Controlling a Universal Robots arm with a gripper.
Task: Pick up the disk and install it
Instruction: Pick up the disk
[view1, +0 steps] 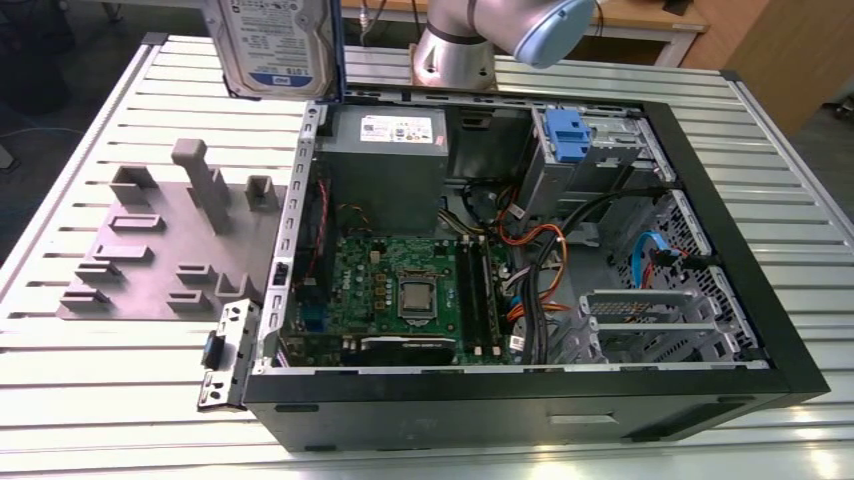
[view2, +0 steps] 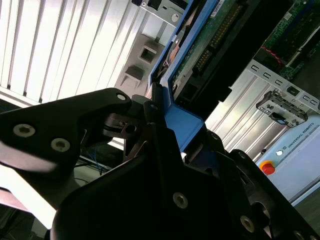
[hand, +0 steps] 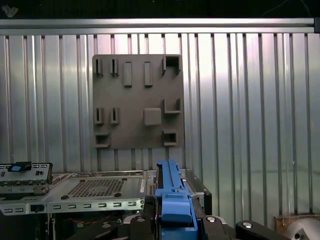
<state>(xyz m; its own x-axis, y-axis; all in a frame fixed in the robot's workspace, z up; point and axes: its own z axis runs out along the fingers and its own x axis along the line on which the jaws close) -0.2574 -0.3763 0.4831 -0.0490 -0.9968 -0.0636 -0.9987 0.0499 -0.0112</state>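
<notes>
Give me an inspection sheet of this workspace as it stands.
Surface: slatted metal table, carrying the open computer case.
Job's things: disk held aloft, label towards the exterior view, seen over the case's far corner at the exterior view's left; not installed.
Clutter: grey fixture plate on the table, at the exterior view's left of the case; blue bracket in the case's drive bay.
Grippers: gripper shut on the disk, clamping its blue frame.
Cables: orange, black and blue leads inside the case.
Surroundings: wooden furniture behind the table.

Silver disk (view1: 271, 40), blue frame (hand: 172, 200), grey fixture plate (view1: 147, 250)
</notes>
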